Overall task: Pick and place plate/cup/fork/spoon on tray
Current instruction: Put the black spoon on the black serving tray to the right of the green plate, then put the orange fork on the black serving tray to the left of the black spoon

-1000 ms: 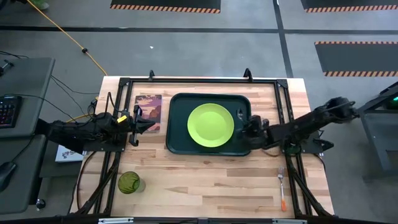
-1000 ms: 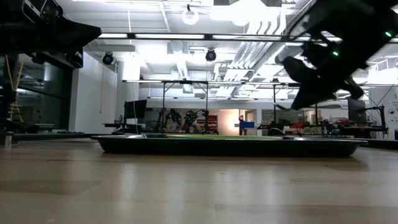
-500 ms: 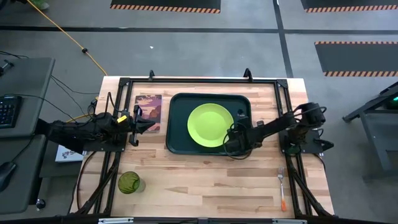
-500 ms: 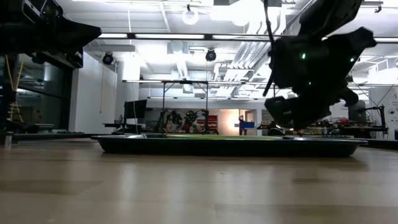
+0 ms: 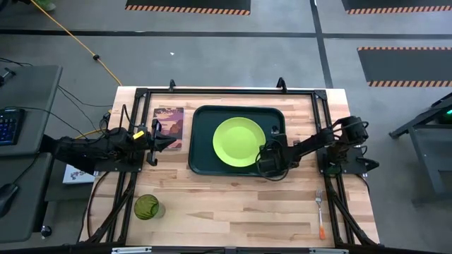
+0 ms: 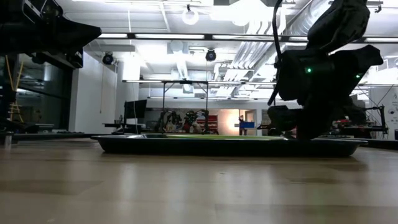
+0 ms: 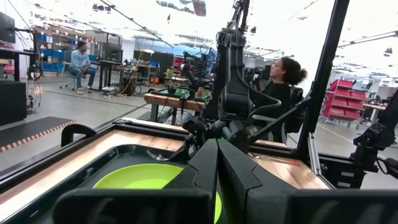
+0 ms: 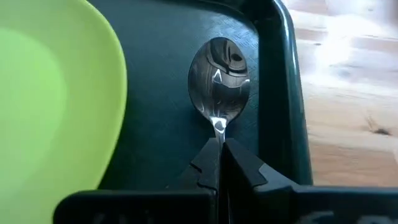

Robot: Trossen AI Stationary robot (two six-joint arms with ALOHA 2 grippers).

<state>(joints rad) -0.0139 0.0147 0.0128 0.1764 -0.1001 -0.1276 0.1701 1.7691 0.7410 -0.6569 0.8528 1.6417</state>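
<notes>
**Ana:** High view first: where does everything sit?

**Ben:** The tray (image 5: 200, 134) lies at the middle of the table, and the plate (image 5: 239, 142) rests flat inside it, filling most of its width. The right gripper (image 5: 265, 161) is down over the tray's near right corner, just beside the plate's edge. The left gripper (image 5: 169, 142) waits off the tray's left side, over the picture card (image 5: 168, 120).

**Ana:** And the spoon?

**Ben:** The right wrist view shows it best. The spoon (image 8: 219, 78) lies on the tray floor between the plate (image 8: 56, 99) and the tray's raised rim (image 8: 287, 93), bowl pointing away from the gripper. Its fingers (image 8: 242, 163) are pressed together, at the thin handle right where it meets the bowl.

**Ana:** So the right one isn't holding the spoon. What about the left?

**Ben:** Closed too, with nothing between its fingers; the left wrist view shows the two dark fingers (image 7: 239, 168) meeting in a point above the plate (image 7: 137, 177) side of the tray.

**Ana:** The other items?

**Ben:** The cup (image 5: 147, 207) stands upright on bare wood near the table's front left corner, well apart from the tray. The fork (image 5: 320, 212) lies near the front right edge, tines toward the tray, orange handle toward the front.

**Ana:** Anything from the low view?

**Ben:** The right arm (image 6: 323, 68) hangs down onto the tray's right end (image 6: 336, 146).
</notes>
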